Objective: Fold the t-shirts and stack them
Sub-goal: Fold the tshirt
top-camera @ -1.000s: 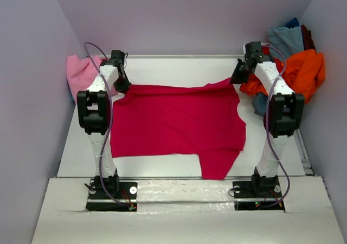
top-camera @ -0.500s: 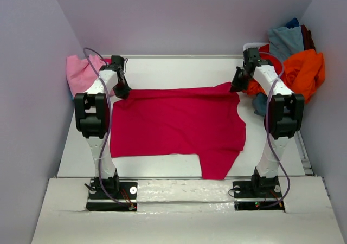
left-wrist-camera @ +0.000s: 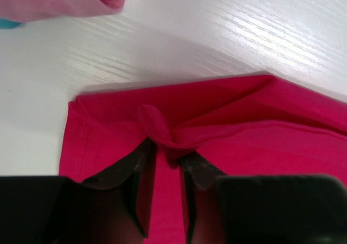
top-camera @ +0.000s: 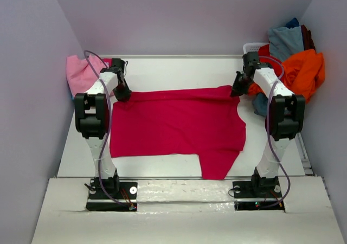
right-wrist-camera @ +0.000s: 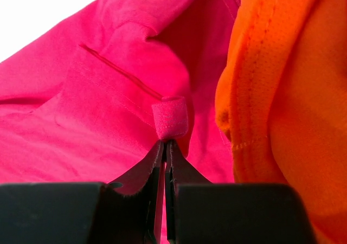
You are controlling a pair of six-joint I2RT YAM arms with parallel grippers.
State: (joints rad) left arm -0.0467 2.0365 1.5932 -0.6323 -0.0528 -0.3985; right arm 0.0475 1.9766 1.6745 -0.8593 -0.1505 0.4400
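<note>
We take this for a robotics lab, a closed test cell rather than a home or a shop. A white bench (top-camera: pixel 179 65) is boxed in on three sides by plain lilac walls (top-camera: pixel 190 16). Two white-and-black machines, the left arm (top-camera: pixel 95 114) and the right arm (top-camera: pixel 282 114), are bolted to black base plates (top-camera: pixel 111 198) at the near edge, with thin cables (top-camera: pixel 110 126) looping along them. The only household things are laundry: a crimson shirt (top-camera: pixel 173 124) spread on the bench, a heap of coloured shirts (top-camera: pixel 298 65) over a white basket (top-camera: pixel 252 47) in the far right corner, and a pink shirt (top-camera: pixel 81 73) far left.
</note>
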